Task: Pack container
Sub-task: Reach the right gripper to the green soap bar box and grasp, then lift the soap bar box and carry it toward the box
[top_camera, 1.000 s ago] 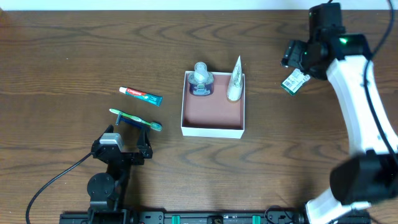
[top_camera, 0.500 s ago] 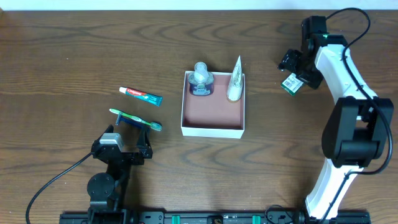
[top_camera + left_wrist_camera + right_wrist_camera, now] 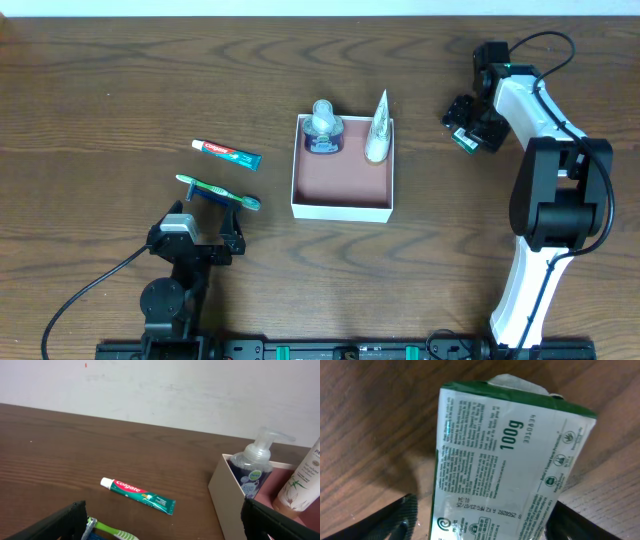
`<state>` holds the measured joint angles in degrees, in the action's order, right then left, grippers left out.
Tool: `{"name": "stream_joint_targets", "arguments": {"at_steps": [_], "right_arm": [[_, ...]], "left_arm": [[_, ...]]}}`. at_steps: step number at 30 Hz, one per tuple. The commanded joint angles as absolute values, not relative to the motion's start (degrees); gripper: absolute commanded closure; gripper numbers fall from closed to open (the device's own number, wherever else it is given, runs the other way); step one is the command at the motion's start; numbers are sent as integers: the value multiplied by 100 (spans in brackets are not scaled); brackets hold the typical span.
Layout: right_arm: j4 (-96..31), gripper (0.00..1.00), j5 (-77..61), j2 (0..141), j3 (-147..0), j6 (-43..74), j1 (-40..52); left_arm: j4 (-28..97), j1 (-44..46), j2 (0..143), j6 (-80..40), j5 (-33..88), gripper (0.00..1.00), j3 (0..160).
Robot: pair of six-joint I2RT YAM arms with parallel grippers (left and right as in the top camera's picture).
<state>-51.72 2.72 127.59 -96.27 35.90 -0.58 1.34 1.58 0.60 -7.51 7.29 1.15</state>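
Right wrist view: my right gripper (image 3: 487,521) spread astride soap packet (image 3: 500,460), right of container (image 3: 340,182); looks stiff, light, glossy. Pinch long edges.

The container (image 3: 340,190) — a shallow square cardboard box with white outer walls and a dusky pink-brown inside, open at the top. It sits flat on the table (image 3: 100,80), to the right of the toothpaste tube (image 3: 226,152) and apart from it. Its far side holds a clear pump bottle (image 3: 323,128) in the corner nearer the toothpaste tube and a white tube (image 3: 377,135) in the other — the near part of its floor is bare.
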Motion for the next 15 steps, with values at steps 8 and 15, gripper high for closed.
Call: {"name": "stream_joint_targets", "arguments": {"at_steps": [8,15], "right_arm": [[-5172,73,279,12862,-9614,3564,-121],[-5212,91,279,12860,-9614,3194,-123]], "left_arm": [[340,130,30,-760,797,2,23],[340,130,30,-760,797,2,23]]}}
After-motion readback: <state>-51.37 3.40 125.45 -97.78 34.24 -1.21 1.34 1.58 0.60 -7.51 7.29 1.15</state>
